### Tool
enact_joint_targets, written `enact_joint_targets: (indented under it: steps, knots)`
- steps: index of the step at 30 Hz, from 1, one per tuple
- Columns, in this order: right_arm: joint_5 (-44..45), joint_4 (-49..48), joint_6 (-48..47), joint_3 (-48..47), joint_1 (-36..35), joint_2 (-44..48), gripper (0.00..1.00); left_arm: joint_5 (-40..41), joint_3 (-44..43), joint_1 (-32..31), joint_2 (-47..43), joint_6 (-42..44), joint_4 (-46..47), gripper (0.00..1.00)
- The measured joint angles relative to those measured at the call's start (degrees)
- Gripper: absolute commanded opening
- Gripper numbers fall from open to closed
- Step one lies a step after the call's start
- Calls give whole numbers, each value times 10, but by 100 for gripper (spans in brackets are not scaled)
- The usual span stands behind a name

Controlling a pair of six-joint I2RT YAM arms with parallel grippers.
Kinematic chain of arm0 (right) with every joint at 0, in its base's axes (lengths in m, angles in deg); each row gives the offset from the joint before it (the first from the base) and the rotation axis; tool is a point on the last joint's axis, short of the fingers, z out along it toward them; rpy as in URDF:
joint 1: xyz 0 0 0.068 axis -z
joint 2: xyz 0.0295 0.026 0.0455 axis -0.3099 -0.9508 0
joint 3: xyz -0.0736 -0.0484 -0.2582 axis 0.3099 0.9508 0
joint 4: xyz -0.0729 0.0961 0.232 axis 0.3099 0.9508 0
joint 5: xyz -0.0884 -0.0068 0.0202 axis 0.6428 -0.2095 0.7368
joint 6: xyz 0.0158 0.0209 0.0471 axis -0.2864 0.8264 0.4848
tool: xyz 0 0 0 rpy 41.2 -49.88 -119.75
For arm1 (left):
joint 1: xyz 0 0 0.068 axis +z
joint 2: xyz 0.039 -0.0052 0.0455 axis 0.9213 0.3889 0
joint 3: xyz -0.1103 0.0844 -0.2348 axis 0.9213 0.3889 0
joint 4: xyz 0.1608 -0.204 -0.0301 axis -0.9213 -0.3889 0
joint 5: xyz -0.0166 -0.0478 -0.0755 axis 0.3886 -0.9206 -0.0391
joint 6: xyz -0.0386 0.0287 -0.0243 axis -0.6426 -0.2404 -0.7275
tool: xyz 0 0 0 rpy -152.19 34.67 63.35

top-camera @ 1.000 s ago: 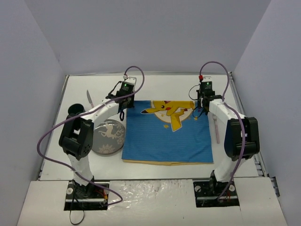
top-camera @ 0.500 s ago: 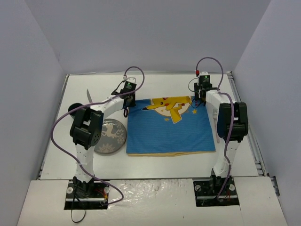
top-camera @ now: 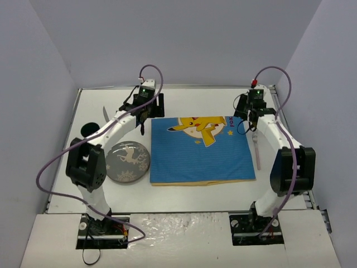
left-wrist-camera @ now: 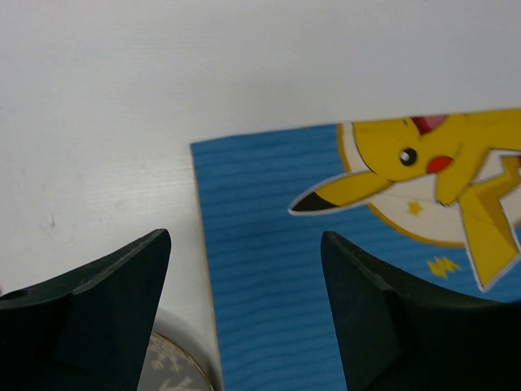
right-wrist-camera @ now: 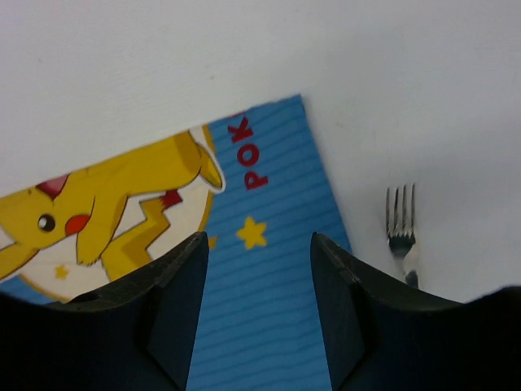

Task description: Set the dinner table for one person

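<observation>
The dinner table [top-camera: 184,103] is a white tabletop with metal edge rails. A blue cartoon-print placemat [top-camera: 201,149] lies flat in its middle. My left gripper [top-camera: 142,120] hovers open above the mat's far left corner [left-wrist-camera: 269,309], with nothing between its fingers. Over the far right corner [right-wrist-camera: 269,309], my right gripper [top-camera: 249,121] also stands open and empty. A grey patterned plate [top-camera: 128,162] lies left of the mat, its rim [left-wrist-camera: 175,366] showing in the left wrist view. A fork [top-camera: 256,148] lies right of the mat, tines [right-wrist-camera: 400,224] pointing away.
A knife [top-camera: 105,115] lies on the table at the far left. A dark cup [top-camera: 89,130] stands behind the left arm's elbow. Grey walls enclose the table on three sides.
Both grippers opened and let go of the placemat's far corners, then rose. The placemat was shifted away from the arms and now lies flat.
</observation>
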Motion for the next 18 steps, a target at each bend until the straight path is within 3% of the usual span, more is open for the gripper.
enact_joint_targets:
  steps: [6, 11, 18]
  knots:
    - [-52, -20, 96, 165, 0, 91, 49, -38, 108, -51, -83, -45, 9, 70]
    - [-59, -20, 143, 302, 1, 139, 49, -55, 203, -78, -66, -82, 21, 65]
    - [-58, -49, 201, 406, 23, 205, 49, -59, 272, -80, -44, -134, 43, 61]
